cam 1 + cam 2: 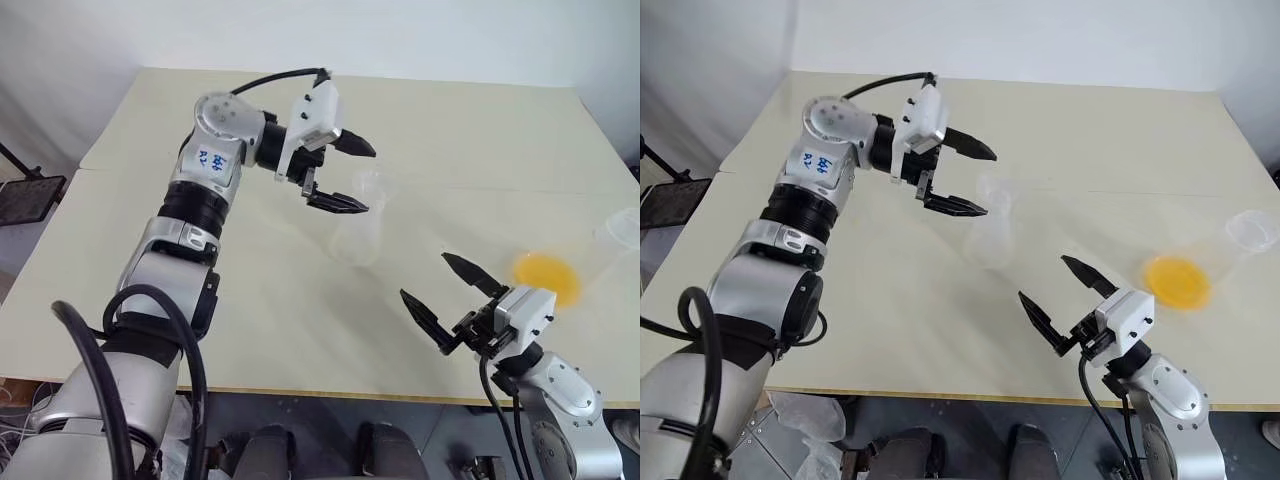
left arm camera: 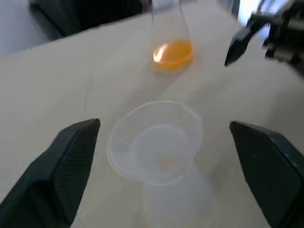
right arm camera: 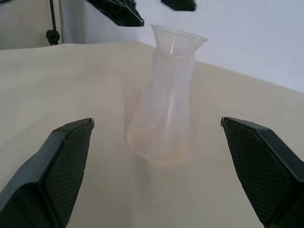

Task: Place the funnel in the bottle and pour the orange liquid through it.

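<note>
The clear bottle (image 1: 358, 240) stands upright mid-table with the small clear funnel (image 2: 154, 140) seated in its neck. My left gripper (image 1: 367, 181) hovers at the funnel's level. It is open wide, one finger on each side of the funnel's rim and neither touching it. The orange liquid (image 1: 547, 275) lies in the base of a clear conical vessel (image 1: 622, 232) to the right. My right gripper (image 1: 424, 276) is open and empty near the front edge, between the bottle and the orange liquid, pointing toward the bottle (image 3: 161, 118).
The beige table (image 1: 250, 330) has a seam running across it behind the bottle. A dark object (image 1: 25, 198) sits off the table's left edge.
</note>
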Robot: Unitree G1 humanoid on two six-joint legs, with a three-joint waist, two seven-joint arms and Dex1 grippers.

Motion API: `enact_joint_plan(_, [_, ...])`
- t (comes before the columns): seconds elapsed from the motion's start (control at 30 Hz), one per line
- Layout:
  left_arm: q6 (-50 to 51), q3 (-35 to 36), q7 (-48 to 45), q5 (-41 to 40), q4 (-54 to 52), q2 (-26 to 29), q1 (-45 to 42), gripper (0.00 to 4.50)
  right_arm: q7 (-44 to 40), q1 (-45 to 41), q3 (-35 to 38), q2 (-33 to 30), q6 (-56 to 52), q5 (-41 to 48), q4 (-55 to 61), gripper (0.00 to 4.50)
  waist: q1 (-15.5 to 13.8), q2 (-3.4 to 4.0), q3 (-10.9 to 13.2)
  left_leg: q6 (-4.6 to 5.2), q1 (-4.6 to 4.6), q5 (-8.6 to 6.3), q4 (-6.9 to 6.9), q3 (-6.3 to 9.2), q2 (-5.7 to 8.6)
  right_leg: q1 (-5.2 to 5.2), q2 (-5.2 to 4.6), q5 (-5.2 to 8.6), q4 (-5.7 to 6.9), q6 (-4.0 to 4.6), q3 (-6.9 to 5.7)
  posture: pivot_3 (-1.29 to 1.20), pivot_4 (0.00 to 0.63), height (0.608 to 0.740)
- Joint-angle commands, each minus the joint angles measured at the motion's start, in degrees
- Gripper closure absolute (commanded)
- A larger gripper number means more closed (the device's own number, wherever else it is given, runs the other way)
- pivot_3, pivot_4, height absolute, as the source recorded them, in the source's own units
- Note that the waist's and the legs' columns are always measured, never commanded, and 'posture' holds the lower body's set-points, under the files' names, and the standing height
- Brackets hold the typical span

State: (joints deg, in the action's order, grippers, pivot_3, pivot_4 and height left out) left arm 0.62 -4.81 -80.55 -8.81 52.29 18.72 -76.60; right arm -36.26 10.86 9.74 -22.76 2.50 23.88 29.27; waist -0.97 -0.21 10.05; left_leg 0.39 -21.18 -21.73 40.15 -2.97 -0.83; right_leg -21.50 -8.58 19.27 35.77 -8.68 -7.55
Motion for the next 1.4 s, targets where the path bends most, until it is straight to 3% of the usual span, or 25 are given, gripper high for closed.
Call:
enact_joint_plan(0.03, [6.7, 6.2, -1.2, -7.1, -4.6, 2.0, 2.8, 0.02, 2.1, 2.0, 5.0, -0.3, 0.1, 3.7, 5.1, 0.00, 0.1, 0.00, 0.0, 0.00, 0.00, 0.00, 0.02, 0.01, 0.00, 0.00, -0.01, 0.00, 0.04, 0.00, 0.00, 0.00, 0.150, 0.740])
enact_joint_plan(0.3, [-4.4, 10.2, 0.9, -7.9, -13.6, 7.2, 20.1, 0.02, 6.6, 15.3, 16.8, 3.4, 1.6, 6.5, 8.7, 0.00, 0.5, 0.03, 0.0, 0.00, 0.03, 0.00, 0.03, 0.18, 0.02, 0.02, -0.03, 0.00, 0.19, 0.01, -0.02, 0.00, 0.150, 0.740])
enact_joint_plan(0.43, [-0.5, 10.5, 0.8, -10.1, -18.1, 8.6, 26.8, 0.02, 9.1, 19.4, 23.3, 7.0, 3.7, 8.5, 6.0, 0.00, 0.5, 0.03, 0.0, 0.00, 0.03, 0.00, 0.14, 0.10, 0.02, 0.05, -0.04, 0.00, 0.19, 0.00, 0.05, 0.00, 0.150, 0.740])
enact_joint_plan(0.53, [3.3, 10.1, 1.7, -11.8, -23.3, 8.0, 30.0, 0.02, 11.8, 20.6, 25.8, 6.2, -1.5, 12.6, 5.5, 0.00, 0.7, 0.03, 0.0, 0.00, 0.10, 0.00, 0.14, 0.07, 0.00, 0.06, -0.03, 0.00, 0.21, 0.01, 0.13, 0.00, 0.150, 0.740])
enact_joint_plan(1.03, [10.4, 8.9, 5.7, -16.3, -34.9, 5.8, 35.2, 0.02, 23.0, 4.9, 31.1, -6.2, -20.6, 20.9, 0.2, 0.00, 1.0, 0.11, -0.1, 0.01, 0.20, 0.01, 0.16, 0.14, -0.01, 0.05, -0.01, 0.00, 0.23, 0.01, 0.37, 0.00, 0.150, 0.740])
enact_joint_plan(1.4, [12.3, 8.4, 9.2, -17.5, -40.9, 5.8, 38.8, 0.02, 21.7, -6.0, 28.9, -9.6, -21.3, 15.2, -9.3, 0.00, 1.0, 0.13, -0.1, 0.02, 0.14, 0.01, 0.16, -0.03, 0.01, 0.04, -0.02, 0.00, 0.21, 0.01, 0.38, 0.00, 0.150, 0.740])
